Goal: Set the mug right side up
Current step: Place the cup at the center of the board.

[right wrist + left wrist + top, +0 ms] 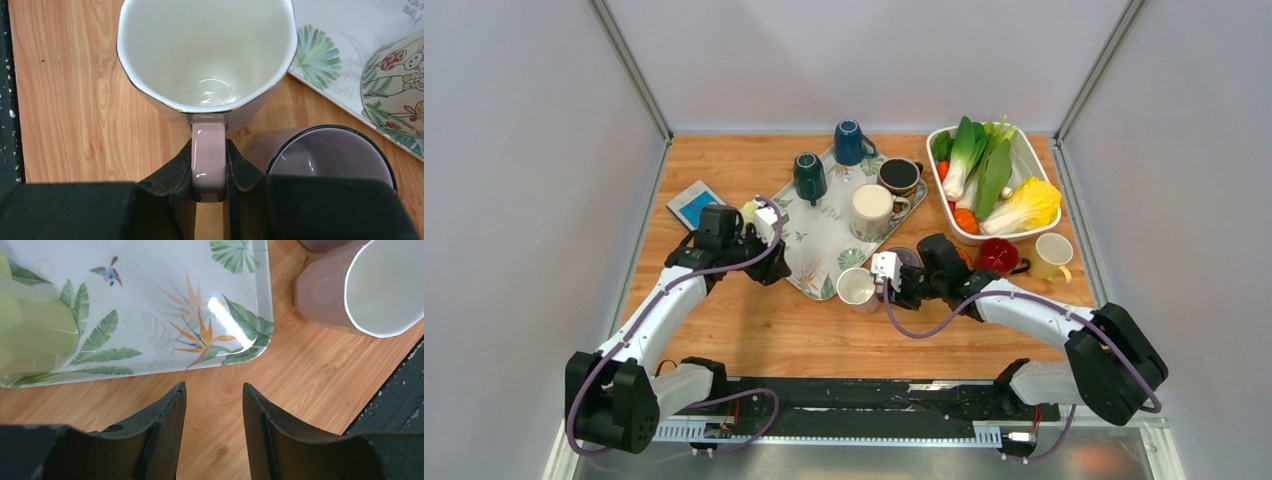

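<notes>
Now the right gripper clamps the mug by its handle, just off the near corner of the tray (left gripper apart, empty). So thin a pinch could let it swivel against the purple cup.

Open lane: bare table in front of the tray, between both arms. Hemmed in: pink mug, tray corner just behind, purple mug just beside its handle, right gripper clamped on that handle. Over wood at tray's near edge: left gripper, jaws parted; pale green mug on the tray close by. Right side crowded by red mug, yellow mug.
</notes>
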